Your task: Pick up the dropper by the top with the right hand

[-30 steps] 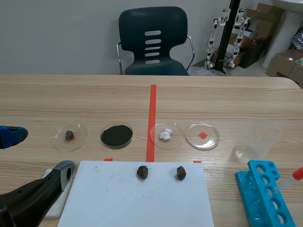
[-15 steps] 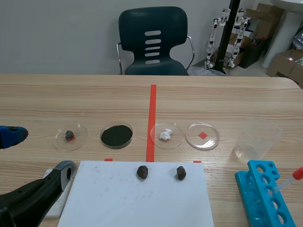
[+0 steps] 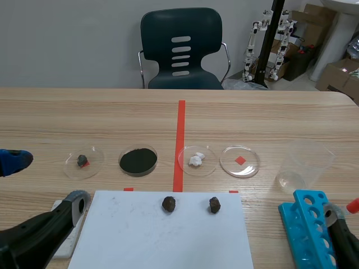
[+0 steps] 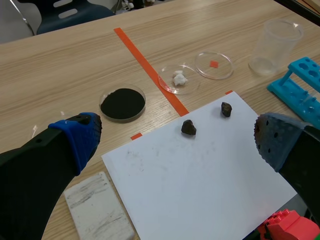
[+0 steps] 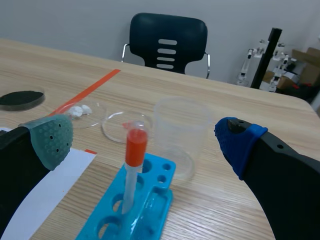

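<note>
Right gripper (image 5: 142,139) is recorded low at the table's near right corner, its fingers spread wide apart and nothing held between them: grey-green pad (image 5: 50,139) to one side, blue pad (image 5: 237,142) to the other. The dropper (image 5: 131,169) is seen just ahead, in line with the gap between the fingers. It stands slightly tilted in the blue rack (image 5: 150,205) with its red bulb uppermost, and is touched by neither pad.

Left gripper (image 4: 175,140) is held at the near left, fingers likewise parted and empty, left of the white sheet (image 4: 200,185). Two dark lumps (image 4: 188,127) are noted at the sheet's far edge.

Behind the rack a clear cup (image 5: 181,132) is set. Farther off, a dark chair (image 5: 167,42) is placed past the table.
</note>
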